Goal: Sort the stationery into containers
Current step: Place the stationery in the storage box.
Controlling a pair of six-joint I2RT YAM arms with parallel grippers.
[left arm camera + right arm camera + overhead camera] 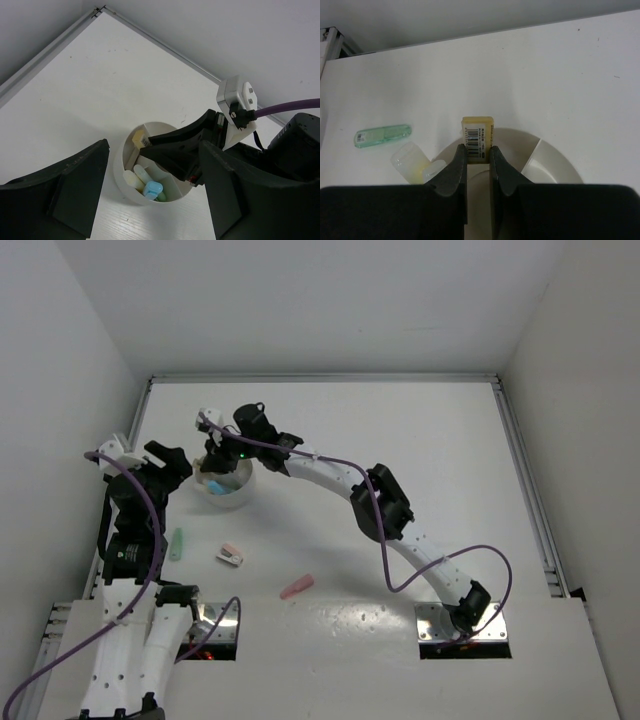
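Stationery lies scattered around my two claws. Farthest left, my left claw hangs with its jaws wide and nothing between them. The white bowl sits just to its right.

A green stick lies flat on the table, back toward my bases from that claw and apart from the bowl. Right of the stick lies a pink-white stapler piece, and farther right again a pink stick. Both are well behind my right claw, on open table.

Inside the bowl, pale yellow sticks lean in the compartment left of my right claw. A blue-capped piece lies against them. My right arm reaches across from the right and covers much of the bowl, so it blocks my left claw's way in.

My right claw is narrow, pinched on a tan block with a barcode label. The block stands upright between the fingertips, over a divided compartment. I cannot tell whether it touches the bowl's floor.
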